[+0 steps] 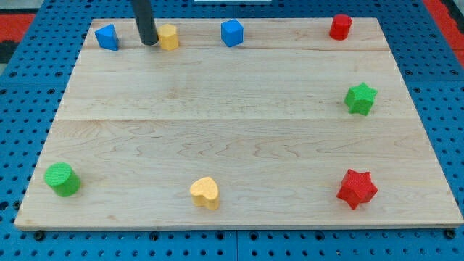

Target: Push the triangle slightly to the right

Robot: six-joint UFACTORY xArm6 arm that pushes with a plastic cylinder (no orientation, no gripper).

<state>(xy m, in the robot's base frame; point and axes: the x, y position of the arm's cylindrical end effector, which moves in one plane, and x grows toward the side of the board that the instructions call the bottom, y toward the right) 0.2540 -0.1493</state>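
The blue triangle [106,37] lies near the board's top left corner. My tip [149,42] is down on the board to the triangle's right, with a gap between them. The tip stands right against the left side of a small yellow hexagonal block [169,37]. The rod comes straight down from the view's top edge.
A blue cube [232,32] and a red cylinder [340,27] sit along the top edge of the wooden board [232,138]. A green star [360,98] is at the right. A red star [357,188], a yellow heart [205,193] and a green cylinder [62,179] line the bottom.
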